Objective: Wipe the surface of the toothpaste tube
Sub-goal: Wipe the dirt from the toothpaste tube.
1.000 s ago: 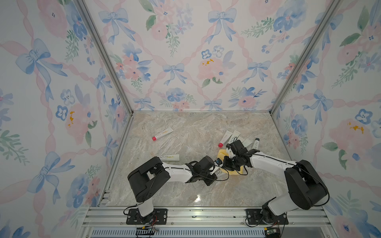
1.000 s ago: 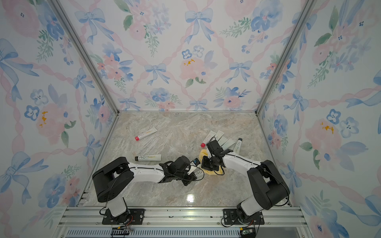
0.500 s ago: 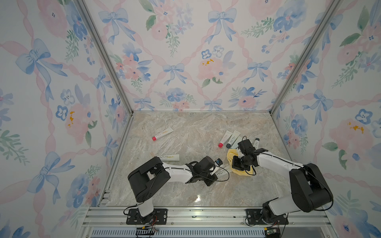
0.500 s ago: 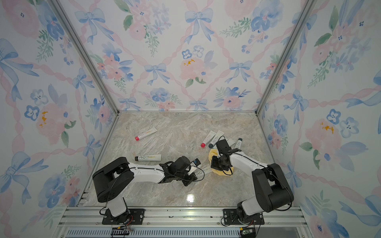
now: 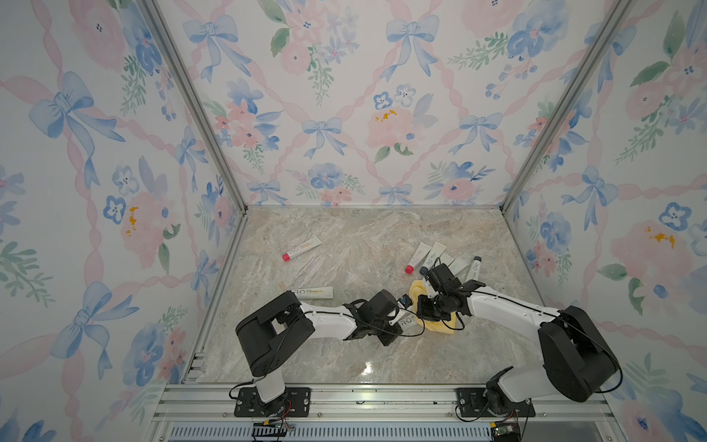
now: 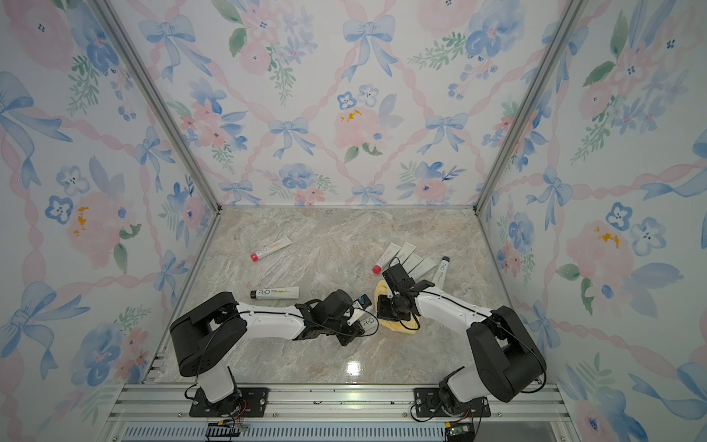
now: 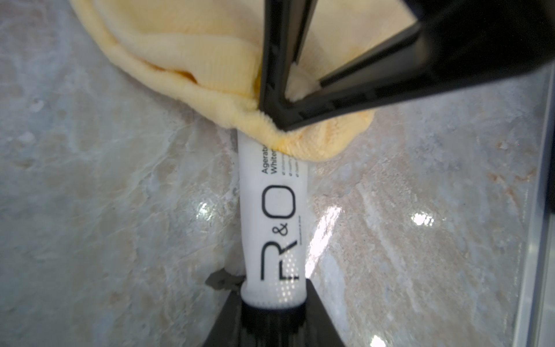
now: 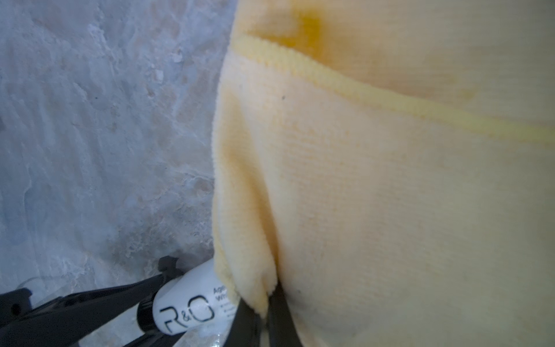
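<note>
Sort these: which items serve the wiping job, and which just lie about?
In use:
toothpaste tube, held by the left gripper
yellow cloth, in the right gripper, over the tube's end

Lying about:
red-capped tube, far left
black-capped tube, nearer left
cluster of tubes, far right

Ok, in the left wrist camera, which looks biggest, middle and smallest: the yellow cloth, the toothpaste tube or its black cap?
1. yellow cloth: biggest, and it even runs off the picture.
2. toothpaste tube: middle.
3. black cap: smallest, though only part of it shows.
</note>
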Available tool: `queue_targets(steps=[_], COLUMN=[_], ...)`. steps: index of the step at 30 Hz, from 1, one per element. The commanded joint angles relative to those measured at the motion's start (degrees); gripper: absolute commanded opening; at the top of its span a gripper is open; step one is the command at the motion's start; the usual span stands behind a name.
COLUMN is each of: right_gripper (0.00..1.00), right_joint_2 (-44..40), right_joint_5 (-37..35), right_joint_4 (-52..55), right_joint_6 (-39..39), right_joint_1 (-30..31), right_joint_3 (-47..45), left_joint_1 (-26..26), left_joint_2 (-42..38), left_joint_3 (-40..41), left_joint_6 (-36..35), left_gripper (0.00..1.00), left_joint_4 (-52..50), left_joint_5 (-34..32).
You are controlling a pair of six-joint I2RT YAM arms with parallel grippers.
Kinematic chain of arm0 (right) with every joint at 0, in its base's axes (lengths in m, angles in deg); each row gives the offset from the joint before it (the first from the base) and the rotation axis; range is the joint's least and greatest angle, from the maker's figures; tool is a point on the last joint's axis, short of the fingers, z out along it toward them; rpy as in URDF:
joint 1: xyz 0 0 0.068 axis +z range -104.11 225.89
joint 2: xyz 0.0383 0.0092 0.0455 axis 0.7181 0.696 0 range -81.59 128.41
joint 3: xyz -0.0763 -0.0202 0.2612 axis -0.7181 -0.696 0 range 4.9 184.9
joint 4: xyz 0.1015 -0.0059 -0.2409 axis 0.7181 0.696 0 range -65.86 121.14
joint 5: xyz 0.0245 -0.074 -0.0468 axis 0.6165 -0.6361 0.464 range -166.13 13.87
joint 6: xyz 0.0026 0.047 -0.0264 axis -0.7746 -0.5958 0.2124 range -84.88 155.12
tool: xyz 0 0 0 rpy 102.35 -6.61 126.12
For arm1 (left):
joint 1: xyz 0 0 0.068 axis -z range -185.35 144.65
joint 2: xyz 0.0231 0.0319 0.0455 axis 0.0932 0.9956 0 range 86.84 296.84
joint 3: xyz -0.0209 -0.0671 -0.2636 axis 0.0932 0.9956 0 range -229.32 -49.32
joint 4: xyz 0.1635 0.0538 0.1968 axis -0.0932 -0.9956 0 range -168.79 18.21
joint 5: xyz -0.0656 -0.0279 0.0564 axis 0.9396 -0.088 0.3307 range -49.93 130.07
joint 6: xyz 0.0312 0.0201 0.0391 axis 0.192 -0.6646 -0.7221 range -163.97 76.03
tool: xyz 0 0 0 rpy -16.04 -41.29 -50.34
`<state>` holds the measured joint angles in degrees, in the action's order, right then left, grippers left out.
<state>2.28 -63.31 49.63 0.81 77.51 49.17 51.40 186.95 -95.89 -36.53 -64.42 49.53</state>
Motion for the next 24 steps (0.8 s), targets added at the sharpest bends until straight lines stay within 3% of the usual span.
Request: queue_targets(steps=[1,13,18,24], right_gripper=[0.08,0.07,0.07,0.07], right_joint_2=[0.38,3.54,3.43,3.31], right_joint_5=[5.83,-4.26,-3.66,3.20], right_joint_4=[4.76,7.64,7.56,5.82], right_joint_6=[-1.03,6.11,6.35,3.99], right_joint_1=[1.08,-11.45,-11.14,-6.26], right_joint_3=[0.30,0.86,0.65,0.00], left_joint_1=[0.23,0.25,0.26,0.23], left_joint_2=[1.18,0.34,0.66,0.48], left_joint_3=[1.47,1.87,1.70,1.74], left_joint_6=[-0.74,-0.85,-0.85,-0.68], left_gripper=[0.25,0.25,0.25,0.25], left_joint_4=[-2.87,-2.84,-2.86,-2.87], left_joint_5=[-0.49,-0.82,-0.75,-0.75])
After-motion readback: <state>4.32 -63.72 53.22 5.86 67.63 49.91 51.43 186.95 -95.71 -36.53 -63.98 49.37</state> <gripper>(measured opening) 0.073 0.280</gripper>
